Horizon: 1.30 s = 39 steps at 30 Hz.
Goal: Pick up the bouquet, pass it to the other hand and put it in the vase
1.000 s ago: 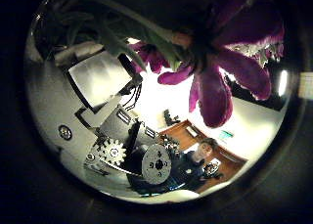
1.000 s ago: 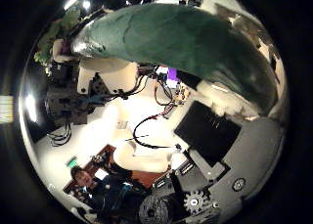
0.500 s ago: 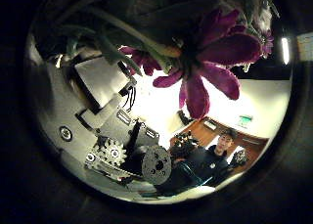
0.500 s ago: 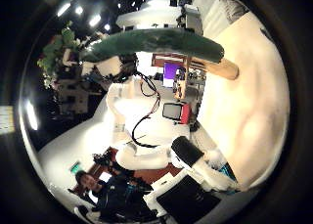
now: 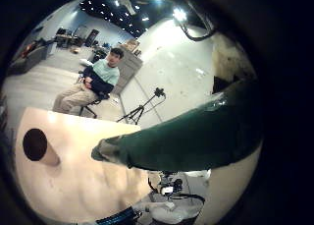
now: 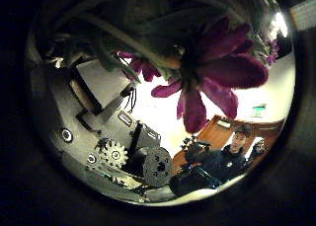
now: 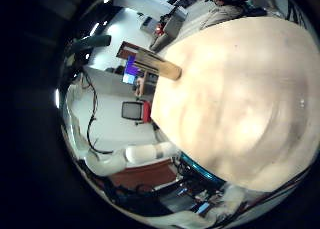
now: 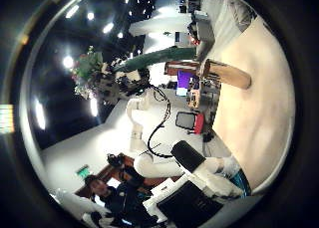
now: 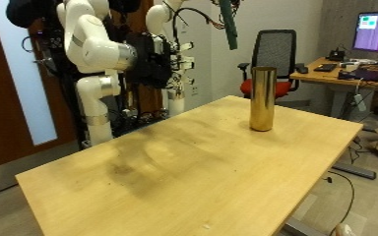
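Bouquet [image 9: 228, 28] is held high at the far side of the table [image 9: 137, 177], green wrap pointing down, above and just left of the upright vase [image 9: 261, 98]. Left hand [image 6: 118, 137] is closed round the stems, with the blooms right at the palm. Right hand [image 8: 199, 183] is held apart from the bouquet, palm facing it and the vase; how far its fingers are open cannot be told.

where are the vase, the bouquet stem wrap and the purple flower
vase [image 9: 261, 98], outside view, middle of its gold side, standing on the table
stem wrap [image 9: 228, 29], outside view, dark green lower end above the vase
purple flower [image 6: 212, 73], left thumb side palm view, its petals
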Each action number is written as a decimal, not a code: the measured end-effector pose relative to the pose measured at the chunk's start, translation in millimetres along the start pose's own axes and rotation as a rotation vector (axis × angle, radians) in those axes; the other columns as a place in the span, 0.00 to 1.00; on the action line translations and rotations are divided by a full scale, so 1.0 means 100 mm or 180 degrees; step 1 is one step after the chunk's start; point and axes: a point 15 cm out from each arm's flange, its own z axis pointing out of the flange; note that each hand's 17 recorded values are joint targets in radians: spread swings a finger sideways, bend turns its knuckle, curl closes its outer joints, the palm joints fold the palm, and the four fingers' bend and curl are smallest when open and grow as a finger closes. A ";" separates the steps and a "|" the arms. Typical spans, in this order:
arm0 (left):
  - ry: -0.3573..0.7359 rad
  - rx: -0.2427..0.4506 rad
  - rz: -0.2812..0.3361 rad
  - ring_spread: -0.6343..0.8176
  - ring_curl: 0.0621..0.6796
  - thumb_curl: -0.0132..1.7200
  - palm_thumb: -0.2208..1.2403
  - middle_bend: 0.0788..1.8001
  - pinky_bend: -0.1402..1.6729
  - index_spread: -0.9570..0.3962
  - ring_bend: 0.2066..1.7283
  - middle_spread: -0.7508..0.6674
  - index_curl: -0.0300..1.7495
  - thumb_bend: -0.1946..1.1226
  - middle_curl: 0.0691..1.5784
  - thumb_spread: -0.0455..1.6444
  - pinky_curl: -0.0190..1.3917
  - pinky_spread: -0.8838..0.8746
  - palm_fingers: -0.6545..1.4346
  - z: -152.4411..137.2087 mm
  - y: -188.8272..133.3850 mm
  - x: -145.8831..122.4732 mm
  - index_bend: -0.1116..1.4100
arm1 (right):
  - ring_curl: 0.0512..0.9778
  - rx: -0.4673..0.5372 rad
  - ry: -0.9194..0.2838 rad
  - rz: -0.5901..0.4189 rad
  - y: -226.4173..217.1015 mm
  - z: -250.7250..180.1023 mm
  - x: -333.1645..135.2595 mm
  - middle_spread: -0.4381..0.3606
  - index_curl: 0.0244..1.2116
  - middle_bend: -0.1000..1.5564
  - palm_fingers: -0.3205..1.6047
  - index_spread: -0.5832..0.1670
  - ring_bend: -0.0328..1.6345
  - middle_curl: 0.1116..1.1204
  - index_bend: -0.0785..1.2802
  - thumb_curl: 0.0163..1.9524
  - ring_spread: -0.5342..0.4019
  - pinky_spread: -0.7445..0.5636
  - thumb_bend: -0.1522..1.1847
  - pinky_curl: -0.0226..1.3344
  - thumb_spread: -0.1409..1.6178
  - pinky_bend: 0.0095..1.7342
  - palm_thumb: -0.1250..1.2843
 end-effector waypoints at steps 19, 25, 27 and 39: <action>-0.0188 0.0260 -0.0227 0.14 0.86 0.51 0.95 0.52 0.58 0.26 0.75 0.11 0.91 0.13 0.70 0.02 0.44 0.10 0.82 -0.81 -0.02 -0.67 0.23 | 0.22 0.0083 0.0029 0.0023 0.09 -0.13 -0.02 0.75 0.16 0.16 0.14 0.32 0.18 0.14 0.17 0.19 0.79 0.83 0.09 0.25 0.63 0.20 0.54; -0.0172 0.0266 -0.0283 0.14 0.87 0.52 0.95 0.51 0.57 0.28 0.75 0.10 0.91 0.13 0.71 0.02 0.45 0.11 0.82 -0.85 -0.01 -0.82 0.22 | 0.23 0.0032 -0.0063 0.0173 0.25 0.05 0.09 0.75 0.18 0.16 0.14 0.32 0.18 0.13 0.18 0.19 0.79 0.83 0.09 0.25 0.64 0.19 0.55; -0.0172 0.0266 -0.0278 0.14 0.87 0.52 0.95 0.51 0.57 0.28 0.75 0.10 0.92 0.13 0.71 0.02 0.45 0.11 0.82 -0.84 -0.02 -0.81 0.22 | 0.23 -0.0003 -0.0059 0.0145 0.26 0.12 0.08 0.75 0.18 0.16 0.15 0.34 0.17 0.13 0.18 0.20 0.79 0.83 0.09 0.25 0.64 0.19 0.56; -0.0130 0.0238 -0.0290 0.14 0.88 0.52 0.95 0.51 0.56 0.32 0.75 0.10 0.94 0.13 0.72 0.02 0.47 0.10 0.82 -0.78 -0.03 -0.90 0.21 | 0.23 0.0044 -0.0033 0.0160 0.23 0.10 0.15 0.75 0.20 0.16 0.16 0.34 0.17 0.13 0.18 0.20 0.79 0.83 0.09 0.26 0.63 0.19 0.56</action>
